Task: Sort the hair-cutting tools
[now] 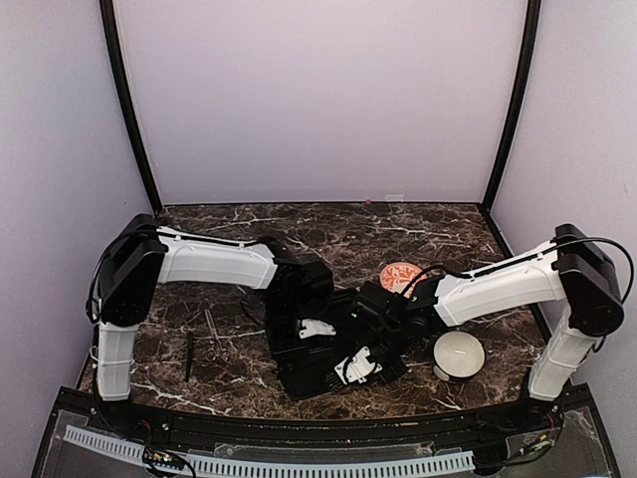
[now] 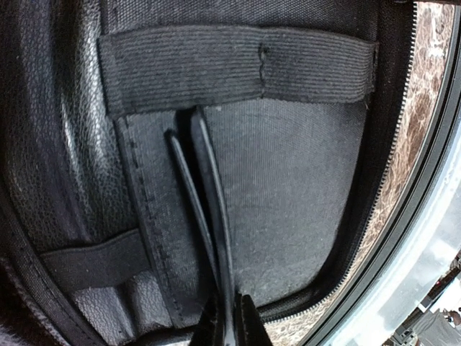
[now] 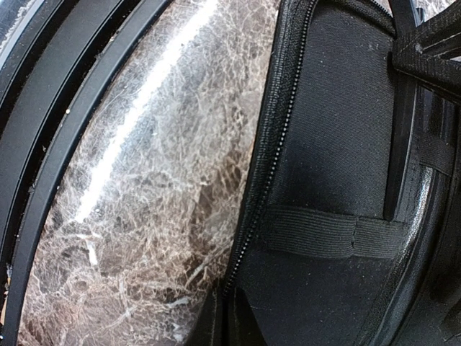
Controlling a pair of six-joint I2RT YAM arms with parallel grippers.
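Starting big: marble tabletop point(image 1: 328, 224), open black case point(image 1: 299, 378) on it. The right gripper point(image 3: 223, 321) has its jaws closed at the zipper edge point(image 3: 263, 180), can't tell if they hold it. Scissors point(image 1: 215, 337) and comb point(image 1: 188, 356) lie left of the case. Smallest: a narrow dark stick point(image 2: 212, 194), tip touching the case's elastic band point(image 2: 238, 65), the left gripper point(image 2: 229, 324) with jaws pinched shut on its tail. Looks light, stiff, slick, so that tail end seems the spot to hold

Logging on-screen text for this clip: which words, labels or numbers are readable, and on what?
No readable text in any view.
Black case: plain lining and straps, no print.
Orange bowl: pattern only, no letters.
Thin dark tool in the left fingers: unmarked.
Pale tag low on the back wall: too small to read.
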